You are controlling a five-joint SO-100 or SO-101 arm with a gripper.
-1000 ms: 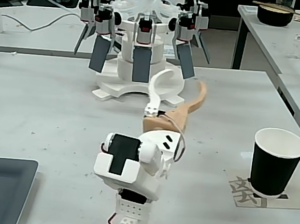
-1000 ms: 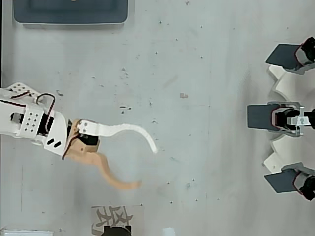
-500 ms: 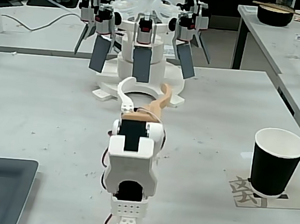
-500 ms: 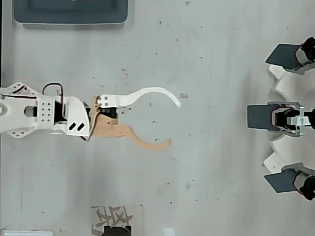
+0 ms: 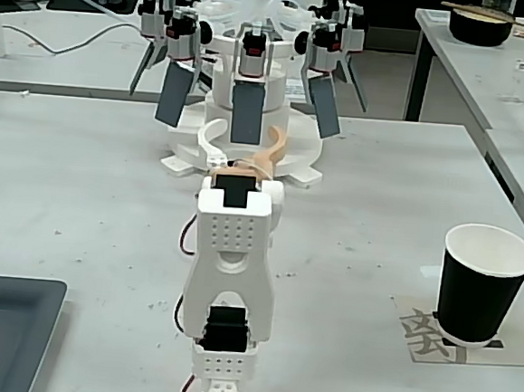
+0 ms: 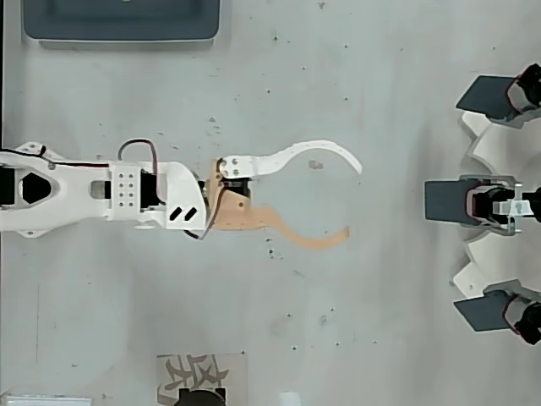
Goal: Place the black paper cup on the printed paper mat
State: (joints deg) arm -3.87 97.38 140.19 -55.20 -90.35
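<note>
The black paper cup stands upright on the printed paper mat at the right of the fixed view, its white inside showing. In the overhead view only a dark sliver of the cup shows at the bottom edge, on the mat. My gripper is open at mid-table, one white finger and one tan finger spread wide, with nothing between them. In the fixed view the gripper sits beyond the white arm, far from the cup.
A dark grey tray lies at the left front, seen also at the top of the overhead view as the tray. A white multi-arm rig with grey paddles stands just beyond the gripper. A dark bowl sits on another table.
</note>
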